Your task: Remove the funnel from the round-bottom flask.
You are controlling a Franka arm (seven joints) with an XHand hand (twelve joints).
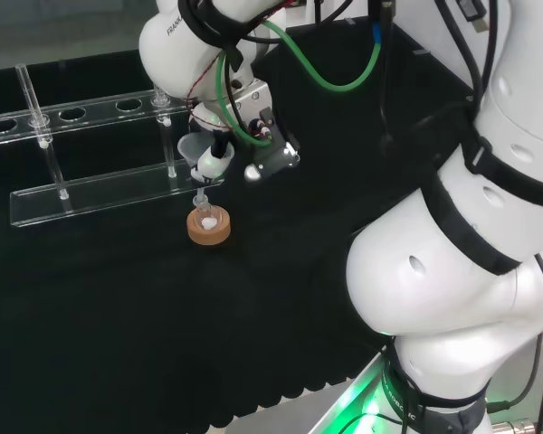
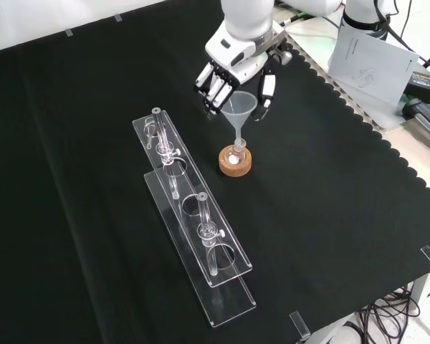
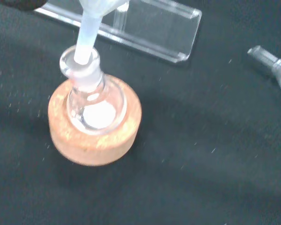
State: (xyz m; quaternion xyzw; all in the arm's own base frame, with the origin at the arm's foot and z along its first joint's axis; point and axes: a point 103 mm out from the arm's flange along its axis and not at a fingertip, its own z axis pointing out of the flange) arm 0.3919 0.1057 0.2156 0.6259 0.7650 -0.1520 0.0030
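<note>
A small round-bottom flask (image 2: 234, 153) (image 1: 206, 217) (image 3: 91, 101) stands upright in a cork ring (image 2: 235, 164) (image 1: 208, 230) (image 3: 93, 136). A clear plastic funnel (image 2: 241, 107) (image 1: 195, 149) sits over it, with its stem (image 3: 84, 42) still inside the flask's neck. The hand (image 2: 236, 61) (image 1: 253, 122) comes down from above around the funnel's cone. In the front view its fingers (image 2: 211, 86) lie against the cone's left side and the thumb (image 2: 268, 86) against its right, pinching the funnel.
A long clear acrylic rack (image 2: 201, 236) (image 1: 100, 190) with upright glass tubes stands close to the left of the flask in the front view. Papers (image 2: 373, 61) lie past the cloth's scalloped edge.
</note>
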